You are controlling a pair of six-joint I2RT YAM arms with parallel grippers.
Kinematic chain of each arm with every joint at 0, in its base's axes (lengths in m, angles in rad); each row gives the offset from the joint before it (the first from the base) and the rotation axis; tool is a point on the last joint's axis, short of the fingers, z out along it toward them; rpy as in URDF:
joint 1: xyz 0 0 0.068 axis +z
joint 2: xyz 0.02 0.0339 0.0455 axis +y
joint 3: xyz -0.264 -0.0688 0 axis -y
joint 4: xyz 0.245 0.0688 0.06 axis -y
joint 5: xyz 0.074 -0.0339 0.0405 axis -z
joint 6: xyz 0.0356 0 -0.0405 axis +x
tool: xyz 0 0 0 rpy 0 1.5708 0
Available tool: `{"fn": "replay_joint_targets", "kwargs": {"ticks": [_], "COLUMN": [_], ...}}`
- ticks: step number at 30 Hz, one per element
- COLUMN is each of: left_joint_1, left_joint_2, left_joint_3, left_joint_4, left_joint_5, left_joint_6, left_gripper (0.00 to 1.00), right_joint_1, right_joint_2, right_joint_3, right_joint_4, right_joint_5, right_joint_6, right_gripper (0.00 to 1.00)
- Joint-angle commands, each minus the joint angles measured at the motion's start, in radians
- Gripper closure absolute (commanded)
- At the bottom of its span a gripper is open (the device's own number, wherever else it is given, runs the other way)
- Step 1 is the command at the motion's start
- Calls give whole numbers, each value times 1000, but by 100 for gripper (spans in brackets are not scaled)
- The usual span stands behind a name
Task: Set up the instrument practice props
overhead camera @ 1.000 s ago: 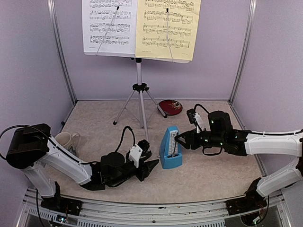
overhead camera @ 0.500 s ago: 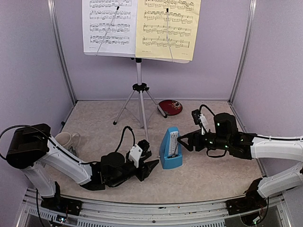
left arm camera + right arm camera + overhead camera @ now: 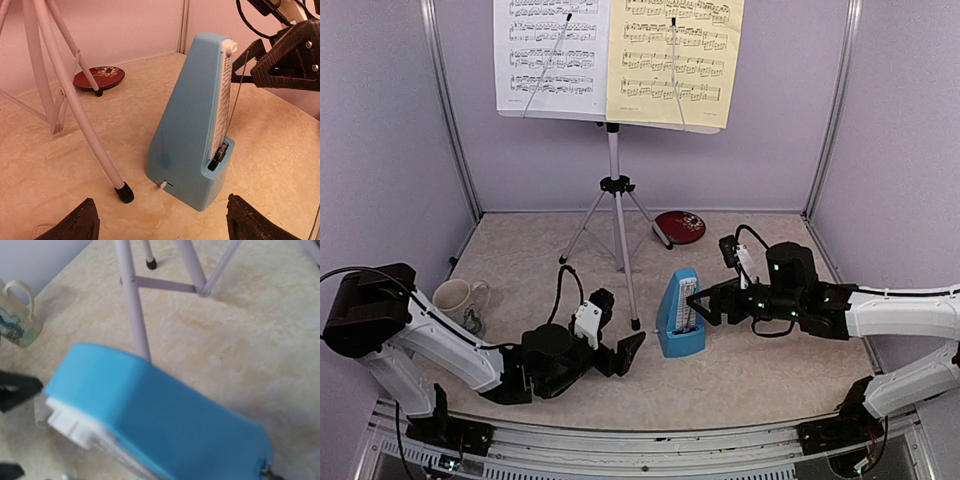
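Nearest the arms' bases, the left end effector (image 3: 161,222) lies low over the beige counter (image 3: 770,370). Its two dark fingers are spread wide apart and hold nothing. In its wrist view the blue metronome (image 3: 680,313) stands a little way ahead of the open jaws, apart from both fingers.

The metronome sits upright on the counter, just right of the tripod's nearest foot. Its white scale and thin pendulum rod face the right side. The right end effector (image 3: 706,303) reaches in from that side at the height of the metronome's face. Its fingers are parted and close on nothing. The tips are just beside the pendulum rod, and contact cannot be told.

At the left, near the left arm's elbow, a white patterned mug (image 3: 455,297) stands upright.

Farther back, the music stand (image 3: 613,180) rests on its three splayed legs. A red round plate (image 3: 680,226) lies just beside its right rear leg.

On the stand's desk, against the back wall, the white music sheet (image 3: 552,55) is on the left and the yellow music sheet (image 3: 675,55) on the right, side by side.
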Motion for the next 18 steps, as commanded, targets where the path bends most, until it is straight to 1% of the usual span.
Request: {"fn": "replay_joint_targets", "kwargs": {"ticks": [1,4,7,8,13,18], "left_joint_1": [-1,-2,-2,-2,-1,-3], "left_joint_2": [-53,-58,-63,-63,-50,-49], "left_joint_3": [-38,-41,-44,-45,-45,-48], "left_joint_4": [50,41,40,40,44,43], "left_joint_5": [-85,-90,-96,-99,-109,-117], "left_joint_6": [-17,-17,-20,-21,-28,-33], "left_gripper": [12,12,12,12,11,11], "right_joint_1": [20,24,23,23,23,23], "right_joint_2": [17,34,45,47,76,72], "right_joint_3": [27,34,39,42,62,62], "right_joint_4": [42,46,43,45,50,44], "right_joint_5": [26,35,70,79,89,117], "right_joint_6": [3,3,3,26,34,38], "right_gripper": [10,12,16,17,15,16]}}
